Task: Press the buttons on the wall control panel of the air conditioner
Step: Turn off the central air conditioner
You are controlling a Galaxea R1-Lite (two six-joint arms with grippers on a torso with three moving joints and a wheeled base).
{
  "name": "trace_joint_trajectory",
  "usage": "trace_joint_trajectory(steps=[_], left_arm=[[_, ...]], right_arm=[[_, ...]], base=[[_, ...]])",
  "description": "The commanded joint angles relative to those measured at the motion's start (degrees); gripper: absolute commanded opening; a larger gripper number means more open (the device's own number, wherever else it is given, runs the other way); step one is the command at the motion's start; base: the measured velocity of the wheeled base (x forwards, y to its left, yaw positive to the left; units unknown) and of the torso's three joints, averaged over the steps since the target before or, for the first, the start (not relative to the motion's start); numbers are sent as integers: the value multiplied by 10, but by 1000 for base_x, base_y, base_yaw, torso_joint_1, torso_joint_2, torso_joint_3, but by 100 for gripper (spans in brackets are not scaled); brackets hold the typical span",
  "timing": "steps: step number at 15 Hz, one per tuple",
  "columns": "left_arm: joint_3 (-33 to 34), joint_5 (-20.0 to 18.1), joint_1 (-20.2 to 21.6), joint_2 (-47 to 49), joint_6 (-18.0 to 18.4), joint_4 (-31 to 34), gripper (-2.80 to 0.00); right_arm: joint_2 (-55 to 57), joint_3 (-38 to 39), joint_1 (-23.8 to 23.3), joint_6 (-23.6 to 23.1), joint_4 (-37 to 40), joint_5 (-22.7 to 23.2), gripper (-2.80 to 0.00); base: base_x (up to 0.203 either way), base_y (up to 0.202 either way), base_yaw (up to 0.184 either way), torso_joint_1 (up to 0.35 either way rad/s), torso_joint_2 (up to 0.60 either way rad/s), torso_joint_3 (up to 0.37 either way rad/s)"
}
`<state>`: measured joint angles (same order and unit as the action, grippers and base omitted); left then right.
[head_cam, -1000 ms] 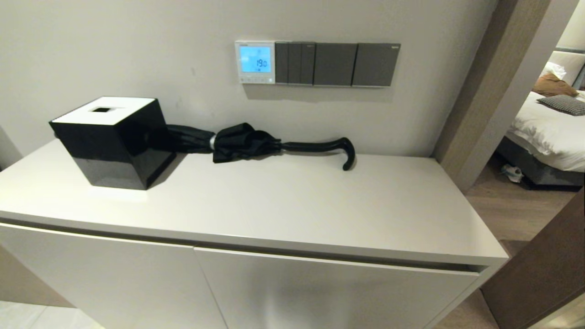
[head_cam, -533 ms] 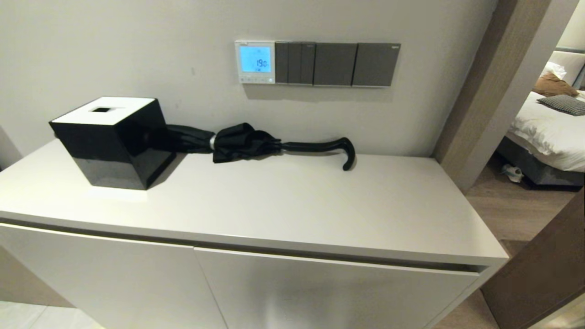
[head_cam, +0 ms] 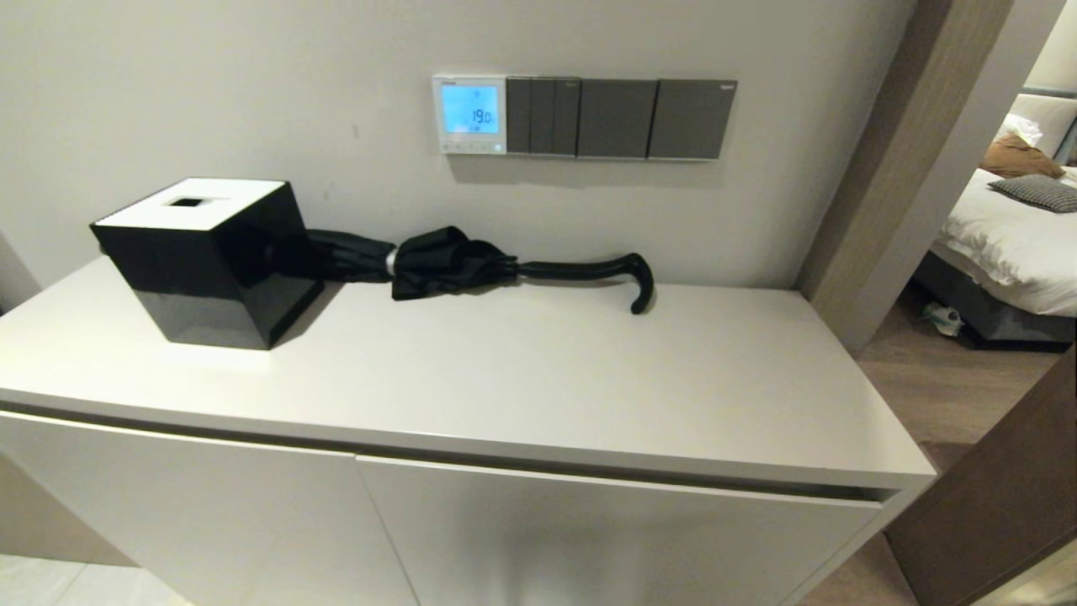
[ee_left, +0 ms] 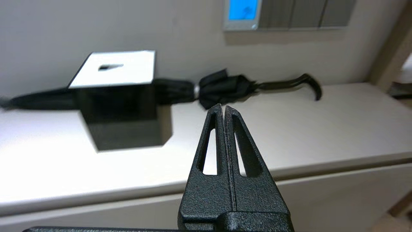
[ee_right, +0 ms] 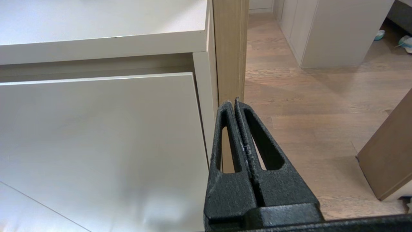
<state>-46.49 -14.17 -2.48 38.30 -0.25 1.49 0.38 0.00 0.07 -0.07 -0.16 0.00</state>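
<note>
The air conditioner's wall control panel is a small white-framed thermostat on the wall above the cabinet; its screen glows light blue with digits. A row of tiny pale buttons runs along its bottom edge. The panel also shows in the left wrist view, far beyond the fingertips. My left gripper is shut and empty, held in front of the cabinet and pointing toward the wall. My right gripper is shut and empty, low beside the cabinet's right front corner. Neither gripper shows in the head view.
Dark grey switch plates sit right of the panel. On the white cabinet top stand a black tissue box at the left and a folded black umbrella along the wall. A doorway and bed lie to the right.
</note>
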Motion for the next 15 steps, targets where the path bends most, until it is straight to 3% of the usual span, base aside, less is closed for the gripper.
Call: trace_joint_trajectory(steps=[1,3,7,13,15], left_arm=[[-94,-13,-21,130,-1,10,-280],[-167,-17,-54,200,-3,32,-280],[-252,-18,-122,329,-12,52,-280],[-337,8,-180,507,-46,21,-280],[-398,25,-201,554,-49,10,-280]], right_arm=[[0,2,0,0,0,0,-280],[0,2,0,0,0,0,-280],[0,2,0,0,0,0,-280],[0,2,0,0,0,0,-280],[0,2,0,0,0,0,-280]], base=[[0,0,0,0,0,0],[0,0,0,0,0,0],[0,0,0,0,0,0],[0,0,0,0,0,0],[0,0,0,0,0,0]])
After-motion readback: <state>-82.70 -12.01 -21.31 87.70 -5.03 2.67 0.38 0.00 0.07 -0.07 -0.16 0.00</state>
